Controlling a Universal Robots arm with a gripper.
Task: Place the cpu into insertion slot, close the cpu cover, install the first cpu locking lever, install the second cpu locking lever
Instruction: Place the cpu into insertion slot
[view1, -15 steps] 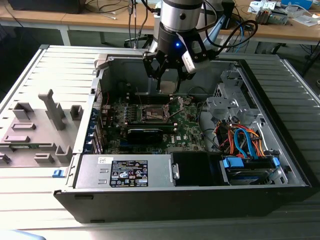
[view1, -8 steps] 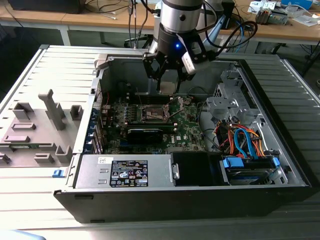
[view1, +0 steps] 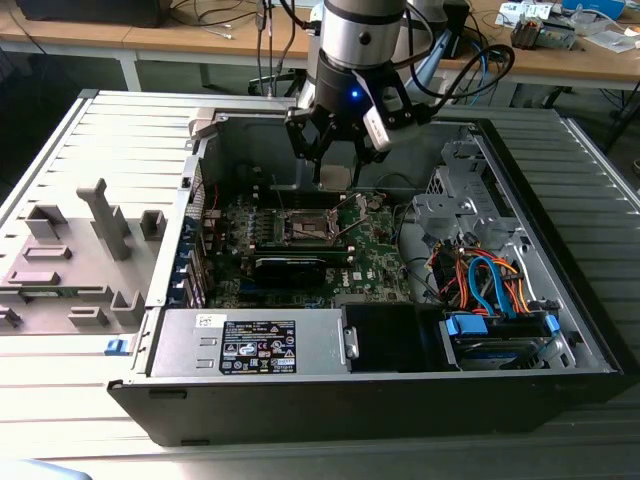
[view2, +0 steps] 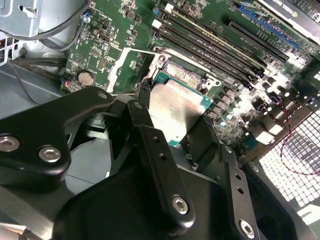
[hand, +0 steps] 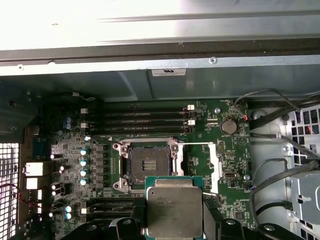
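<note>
Within one claw (hand: 174, 220), one cpu (hand: 174, 206)

A grey ribbed tabletop (view1: 45, 150) lies in front of a long wooden workbench (view1: 150, 45) strewn with cables (view1: 215, 15).

In the exterior view, an open black computer case (view1: 330, 405) sits mid-frame on a grey slatted surface (view1: 60, 410), with a power supply (view1: 190, 345) lower left, orange and blue cables (view1: 487, 280) lower right, and grey fixture blocks (view1: 105, 220) far left.
</note>
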